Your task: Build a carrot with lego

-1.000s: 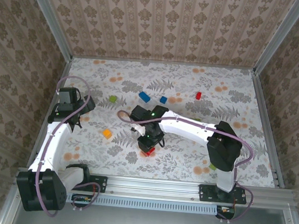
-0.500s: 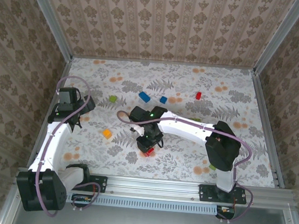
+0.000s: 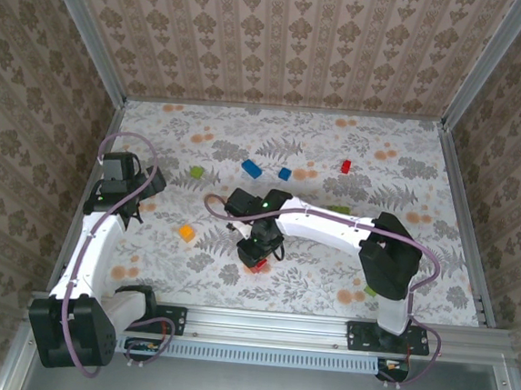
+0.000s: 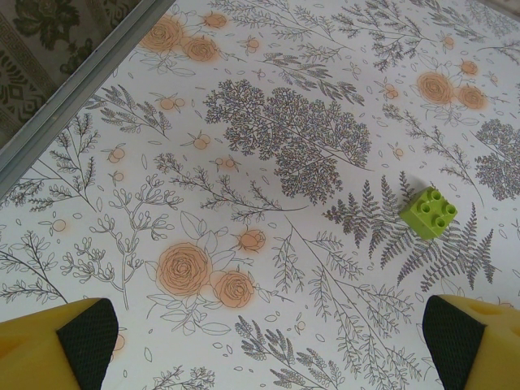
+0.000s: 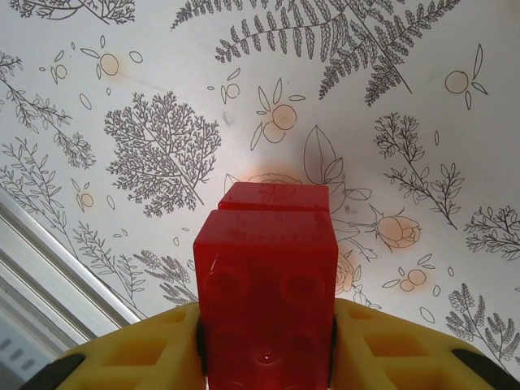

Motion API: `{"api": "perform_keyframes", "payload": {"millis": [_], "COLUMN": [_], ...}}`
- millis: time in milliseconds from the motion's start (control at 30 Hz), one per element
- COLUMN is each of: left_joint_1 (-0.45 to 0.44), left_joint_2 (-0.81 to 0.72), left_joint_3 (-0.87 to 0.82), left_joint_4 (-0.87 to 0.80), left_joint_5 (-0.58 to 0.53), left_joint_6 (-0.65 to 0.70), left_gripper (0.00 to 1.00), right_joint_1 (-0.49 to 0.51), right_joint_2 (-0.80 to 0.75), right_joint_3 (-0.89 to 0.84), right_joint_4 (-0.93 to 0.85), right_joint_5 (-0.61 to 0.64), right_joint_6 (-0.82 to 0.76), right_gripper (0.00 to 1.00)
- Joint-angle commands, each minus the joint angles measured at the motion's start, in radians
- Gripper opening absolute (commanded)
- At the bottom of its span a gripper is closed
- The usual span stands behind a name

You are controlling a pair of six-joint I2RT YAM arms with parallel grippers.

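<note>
Floral cloth with ferns and orange roses covers the table [image 3: 443, 193], and patterned wallpaper is on the walls around it. In the top view, the right gripper [image 3: 257, 252] is over the middle of the table, toward the front, and points down. It is closed on a red brick [image 5: 266, 276]. In the right wrist view, the 2 yellow fingers [image 5: 154, 353] press this brick from both sides. The brick looks like 2 red pieces, one behind the other, but I cannot tell this for sure. I also cannot tell if it touches the cloth.

The left gripper [image 3: 123, 181] is at the left edge of the table, well apart from the right one. In the left wrist view its 2 black pads [image 4: 85, 341] are spread wide and nothing is between them. A lime green brick [image 4: 428, 211] lies on the cloth ahead of it, nearer to the right pad.

Other bricks lie loose on the table. An orange brick [image 3: 186, 232] is between the 2 arms. A blue brick [image 3: 251, 168] and a smaller blue brick [image 3: 284, 173] are near each other further back. A second red brick [image 3: 345, 166] is at the back right, and a green brick [image 3: 371, 291] lies just beside the lower part of the right arm.
</note>
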Motion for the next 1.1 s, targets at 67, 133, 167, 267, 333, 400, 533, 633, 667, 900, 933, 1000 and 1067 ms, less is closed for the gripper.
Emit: {"api": "perform_keyframes", "payload": {"millis": [67,133,167,267,333,400,533,633,667,900,933,1000,1067], "left_joint_1": [0.005,0.005,0.005,0.005,0.005,0.003,0.004,0.004,0.004,0.005,0.005,0.005,0.005], "left_joint_2": [-0.017,-0.019,-0.019,-0.020,-0.020,-0.020,-0.021,-0.021,-0.022,-0.021,-0.022,-0.022,-0.022], "left_joint_3": [0.026,0.028,0.028,0.026,0.025,0.027,0.026,0.026,0.025,0.026,0.025,0.026,0.026], "left_joint_4": [-0.002,-0.002,-0.003,-0.004,-0.005,-0.003,-0.004,-0.003,-0.003,-0.003,-0.003,-0.003,0.000], "left_joint_5": [0.000,0.000,0.001,0.002,0.004,0.003,0.005,0.003,0.004,0.002,0.001,0.001,0.002], "left_joint_6": [-0.004,-0.005,-0.004,-0.005,-0.004,-0.004,-0.005,-0.004,-0.005,-0.005,-0.004,-0.004,-0.004], "left_gripper": [1.00,1.00,1.00,1.00,1.00,1.00,1.00,1.00,1.00,1.00,1.00,1.00,1.00], "right_joint_1": [0.028,0.033,0.035,0.041,0.044,0.046,0.046,0.046,0.046,0.046,0.046,0.046,0.046], "right_joint_2": [0.076,0.085,0.087,0.096,0.105,0.110,0.117,0.130,0.133,0.113,0.100,0.075,0.056], "right_joint_3": [-0.100,-0.113,-0.120,-0.145,-0.161,-0.172,-0.184,-0.184,-0.183,-0.153,-0.146,-0.129,-0.108], "right_joint_4": [-0.031,-0.027,-0.022,-0.013,-0.011,-0.009,-0.011,-0.023,-0.027,-0.044,-0.044,-0.048,-0.063], "right_joint_5": [0.041,0.038,0.038,0.039,0.045,0.049,0.060,0.081,0.086,0.088,0.079,0.071,0.085], "right_joint_6": [0.036,0.039,0.041,0.049,0.053,0.056,0.056,0.055,0.054,0.025,0.015,-0.019,-0.054], "right_gripper": [0.36,0.33,0.33,0.32,0.31,0.31,0.31,0.30,0.30,0.30,0.30,0.31,0.31]}}
